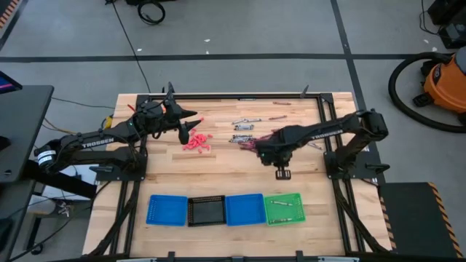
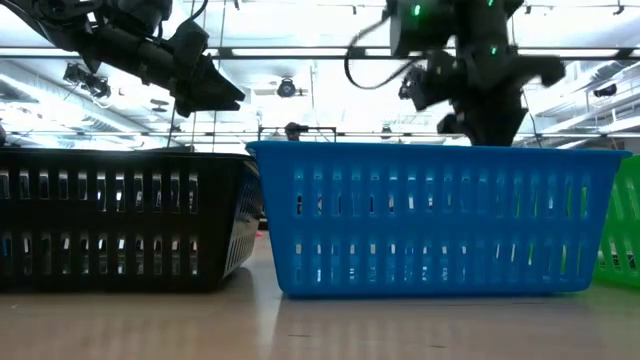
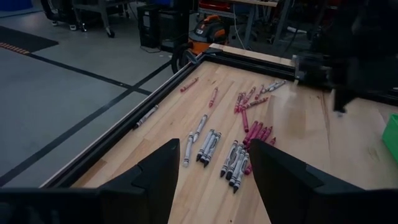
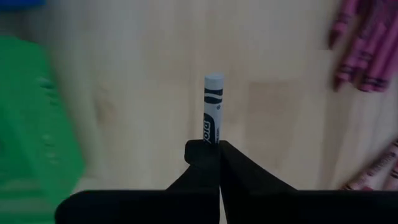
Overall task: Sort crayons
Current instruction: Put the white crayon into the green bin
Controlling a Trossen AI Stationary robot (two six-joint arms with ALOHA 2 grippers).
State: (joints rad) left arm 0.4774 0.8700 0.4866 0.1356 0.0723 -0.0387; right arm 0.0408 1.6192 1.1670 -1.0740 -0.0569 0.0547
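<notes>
Right wrist view: my right gripper [image 4: 211, 149] is pinched tight on a grey crayon [image 4: 212, 109], its length pointing straight out from my fingertips. The green tray [image 4: 31, 112] lies just beside it, nearer this arm.

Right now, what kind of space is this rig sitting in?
Most likely a robotics lab or workshop. The wooden table stands on a grey concrete floor marked with dark tape lines, an orange shop vacuum sits beside it, and the low view shows an open ceiling with strip lights.
</notes>
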